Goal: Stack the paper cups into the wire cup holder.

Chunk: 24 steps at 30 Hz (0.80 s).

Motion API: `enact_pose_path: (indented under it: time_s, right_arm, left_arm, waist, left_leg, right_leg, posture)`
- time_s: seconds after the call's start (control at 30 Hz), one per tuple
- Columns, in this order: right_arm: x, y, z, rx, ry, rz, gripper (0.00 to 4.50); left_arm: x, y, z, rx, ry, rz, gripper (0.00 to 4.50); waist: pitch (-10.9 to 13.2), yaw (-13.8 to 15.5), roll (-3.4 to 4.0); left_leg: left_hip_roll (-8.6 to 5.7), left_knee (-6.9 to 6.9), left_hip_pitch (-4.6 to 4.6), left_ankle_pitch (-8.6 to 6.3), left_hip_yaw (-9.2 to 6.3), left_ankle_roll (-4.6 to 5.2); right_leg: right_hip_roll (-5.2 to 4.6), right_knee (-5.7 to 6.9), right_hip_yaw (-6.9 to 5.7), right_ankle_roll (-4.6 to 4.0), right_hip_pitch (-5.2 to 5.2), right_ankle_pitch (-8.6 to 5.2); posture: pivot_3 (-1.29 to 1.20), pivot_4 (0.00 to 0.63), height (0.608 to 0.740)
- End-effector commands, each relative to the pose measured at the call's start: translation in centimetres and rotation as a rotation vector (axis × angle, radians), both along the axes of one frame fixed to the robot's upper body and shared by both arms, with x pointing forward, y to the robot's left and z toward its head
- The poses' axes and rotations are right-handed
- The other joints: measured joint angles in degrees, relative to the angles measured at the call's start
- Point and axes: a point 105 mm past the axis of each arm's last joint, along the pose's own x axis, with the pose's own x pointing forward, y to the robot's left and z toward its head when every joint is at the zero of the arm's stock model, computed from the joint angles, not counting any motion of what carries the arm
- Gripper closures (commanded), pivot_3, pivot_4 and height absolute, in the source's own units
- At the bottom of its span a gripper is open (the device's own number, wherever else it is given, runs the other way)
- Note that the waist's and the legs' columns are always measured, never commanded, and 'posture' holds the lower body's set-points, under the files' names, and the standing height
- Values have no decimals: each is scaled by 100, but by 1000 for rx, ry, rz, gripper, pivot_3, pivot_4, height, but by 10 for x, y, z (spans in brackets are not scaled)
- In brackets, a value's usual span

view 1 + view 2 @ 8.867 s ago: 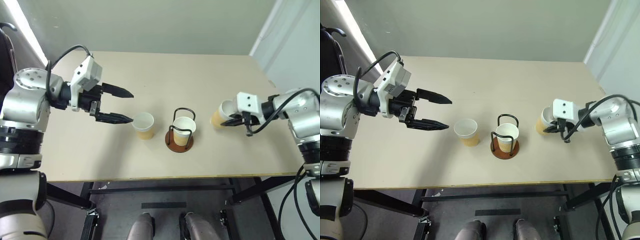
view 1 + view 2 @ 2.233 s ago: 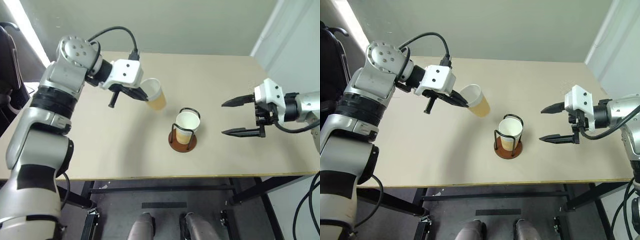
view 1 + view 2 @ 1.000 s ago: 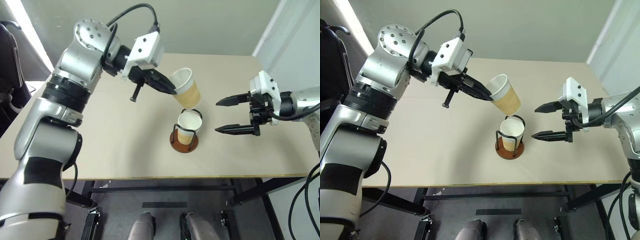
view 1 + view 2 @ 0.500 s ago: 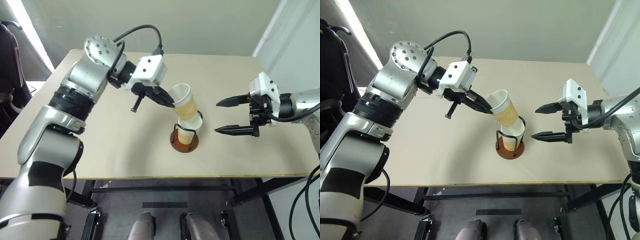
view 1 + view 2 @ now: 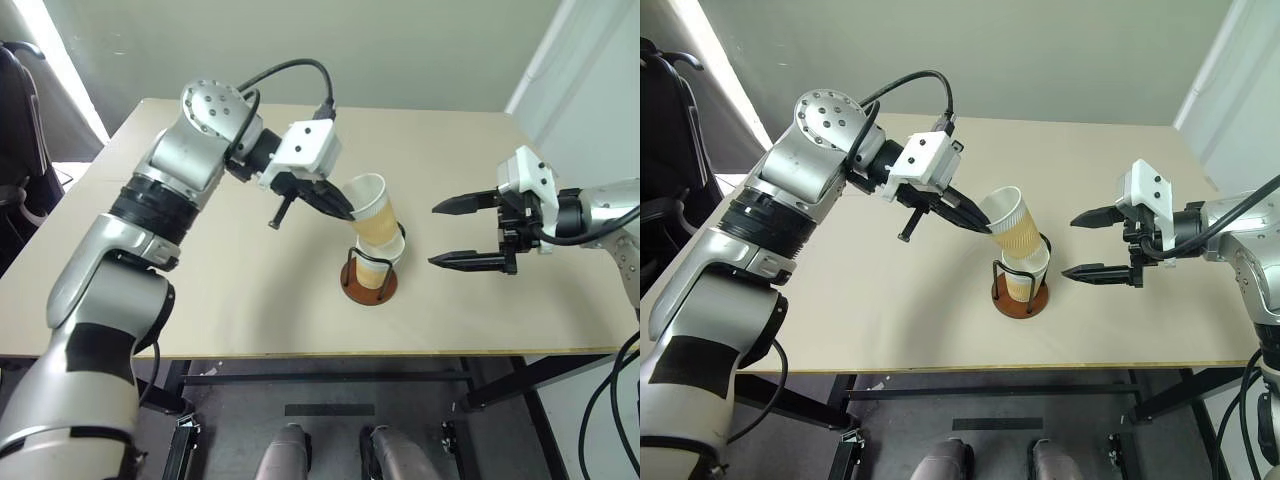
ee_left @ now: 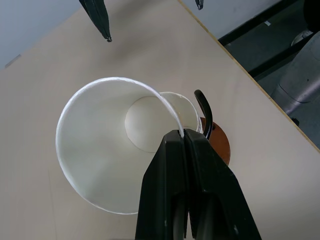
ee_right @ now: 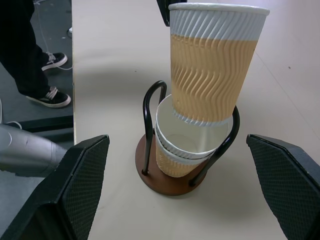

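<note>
Pinching a paper cup's (image 5: 375, 210) rim, left jaws closed; right jaws wide.

— What's different from a moment ago?
— My left gripper (image 5: 347, 212), pinched on the paper cup (image 5: 374, 211), has carried it from the table at nine o'clock of the wire cup holder (image 5: 369, 280) down over it; the base now dips into the nested cups (image 7: 186, 145).
— And your right?
— It let go of its own cup and now hangs open.

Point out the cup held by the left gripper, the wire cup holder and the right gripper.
held cup (image 7: 212, 75), right wrist view, ribbed tan side wall.
wire cup holder (image 7: 149, 107), right wrist view, black wire loop.
right gripper (image 5: 463, 233), left eye view, midway between open fingers.
</note>
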Motion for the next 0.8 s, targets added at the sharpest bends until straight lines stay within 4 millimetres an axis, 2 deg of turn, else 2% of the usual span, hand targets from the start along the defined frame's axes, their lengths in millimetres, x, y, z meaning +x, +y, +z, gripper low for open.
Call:
enact_pose_path:
  time_s: [0.03,0.8]
  right_arm:
    - [-5,0,11,15,-50,11,0]
    - [-5,-1,6,18,-48,-1,0]
  left_arm:
    - [-3,1,6,-1,-22,-34,4436]
    - [-1,-6,-8,6,-30,-64,4436]
  waist:
    - [0,-2,0]
    - [0,4,0]
  left_leg:
    - [0,0,0,0,1,0]
    - [0,2,0,0,0,0]
  right_leg:
    - [0,0,0,0,0,0]
    - [0,-10,0,11,7,7]
  posture:
    - [0,150,740]
    - [0,150,740]
